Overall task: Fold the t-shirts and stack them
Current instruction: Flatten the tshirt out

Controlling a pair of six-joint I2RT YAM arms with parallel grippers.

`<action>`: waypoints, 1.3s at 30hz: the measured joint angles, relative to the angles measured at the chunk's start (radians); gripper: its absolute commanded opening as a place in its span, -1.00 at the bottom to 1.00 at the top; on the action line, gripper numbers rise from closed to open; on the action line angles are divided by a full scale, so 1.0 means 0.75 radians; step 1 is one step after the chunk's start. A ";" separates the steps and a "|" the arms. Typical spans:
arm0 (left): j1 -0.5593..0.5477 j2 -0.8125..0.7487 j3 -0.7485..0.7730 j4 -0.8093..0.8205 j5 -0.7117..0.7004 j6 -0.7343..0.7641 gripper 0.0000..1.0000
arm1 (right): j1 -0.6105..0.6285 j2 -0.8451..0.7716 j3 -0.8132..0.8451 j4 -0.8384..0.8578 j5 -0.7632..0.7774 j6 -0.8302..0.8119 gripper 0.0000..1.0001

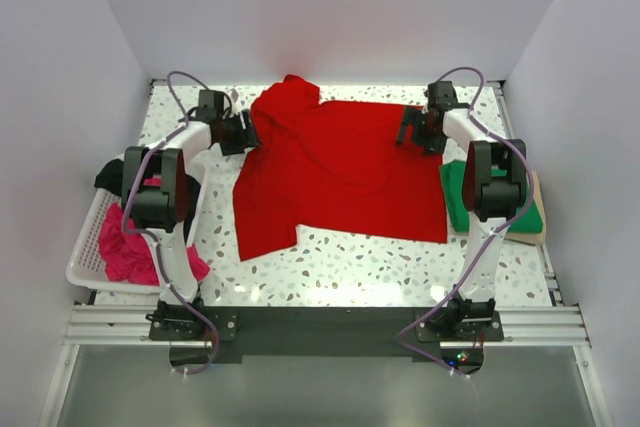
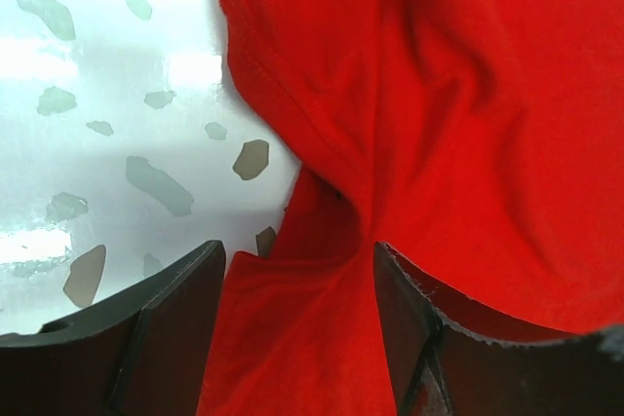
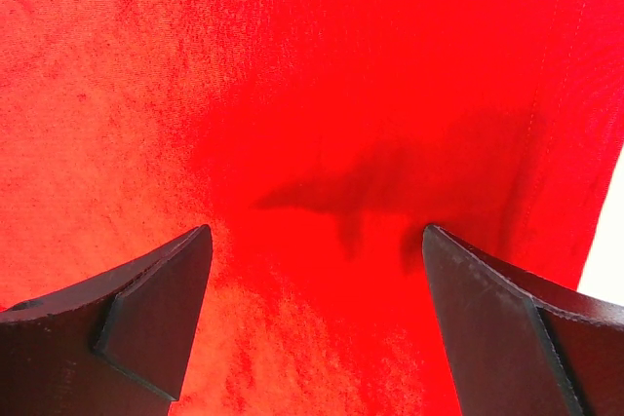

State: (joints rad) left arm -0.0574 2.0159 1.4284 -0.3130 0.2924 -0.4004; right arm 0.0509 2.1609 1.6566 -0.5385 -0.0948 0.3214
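Left claw (image 2: 298, 246), jaws apart, is straddling the bunched far-left edge of the red t-shirt (image 1: 340, 172); right claw (image 3: 317, 229) is hovering wide open over its far-right side, probably to spread it.

No legible text, labels, brands, numbers or signs (checked all three views).

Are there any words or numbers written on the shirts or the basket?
None can be read.
The red t-shirt is plain, with no print or label showing.
The green t-shirt, the pink t-shirt and the white basket show no words or numbers either.
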 measured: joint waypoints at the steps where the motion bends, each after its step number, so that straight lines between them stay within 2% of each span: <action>1: 0.000 0.014 0.000 -0.001 0.000 0.000 0.29 | 0.000 0.000 0.000 0.001 -0.001 0.000 0.83; 6: 0.000 0.053 -0.002 -0.009 0.012 0.001 0.11 | 0.000 0.000 0.000 0.000 -0.002 -0.001 0.83; 9: 0.000 0.054 -0.005 -0.006 0.023 0.003 -0.15 | 0.000 0.000 0.000 0.000 -0.001 0.000 0.83; 10: 0.000 0.054 -0.005 -0.006 0.024 0.005 -0.33 | 0.000 0.000 0.000 0.000 -0.001 -0.001 0.83; 12: 0.000 0.054 -0.005 -0.012 0.016 0.017 -0.56 | 0.000 0.000 0.000 0.000 -0.001 0.000 0.83; 16: 0.001 0.054 -0.014 -0.014 -0.004 0.030 -0.87 | 0.000 0.000 0.000 0.000 -0.001 0.000 0.83; 19: 0.003 0.054 -0.029 -0.022 -0.019 0.036 -0.93 | 0.000 0.000 -0.001 0.000 -0.001 0.000 0.83; 39: 0.170 0.015 -0.035 -0.104 -0.101 0.096 -0.94 | 0.004 0.026 0.037 -0.034 0.046 -0.018 0.83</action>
State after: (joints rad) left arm 0.0700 2.0270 1.4025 -0.3908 0.2165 -0.3283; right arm 0.0536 2.1807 1.6840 -0.5636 -0.0601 0.3080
